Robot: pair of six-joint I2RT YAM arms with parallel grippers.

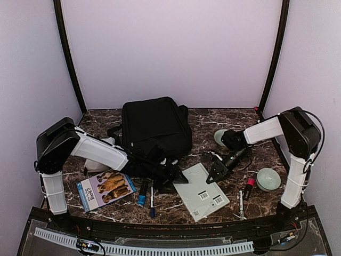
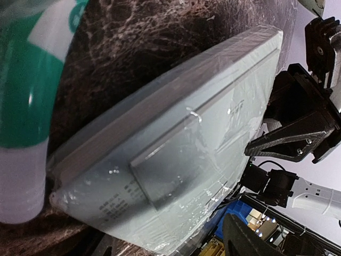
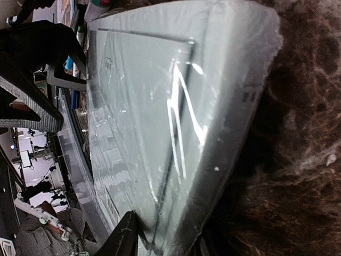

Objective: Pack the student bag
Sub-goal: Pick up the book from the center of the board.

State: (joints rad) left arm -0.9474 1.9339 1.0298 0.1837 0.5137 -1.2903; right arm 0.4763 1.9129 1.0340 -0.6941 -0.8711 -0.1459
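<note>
The student bag point(image 1: 154, 125), a big black backpack, lies flat at the back middle of the marble table. In front of it lies a grey plastic-wrapped notebook point(image 1: 205, 191) point(image 2: 176, 144) point(image 3: 154, 117). My left gripper point(image 1: 178, 177) point(image 2: 176, 245) is open at the notebook's left corner, and one finger point(image 2: 250, 240) shows beside the wrap. My right gripper point(image 1: 216, 173) point(image 3: 162, 242) straddles the notebook's far right edge, its jaws closing on the top face and the underside. Each gripper shows in the other's wrist view.
A picture book point(image 1: 105, 189) lies at the front left, with a blue marker point(image 1: 143, 192) and a pen point(image 1: 152, 200) beside it. A green bowl point(image 1: 268, 178), a red-capped stick point(image 1: 248, 188) and another pen point(image 1: 241, 202) lie right. A green-white container point(image 2: 26, 106) sits near my left wrist.
</note>
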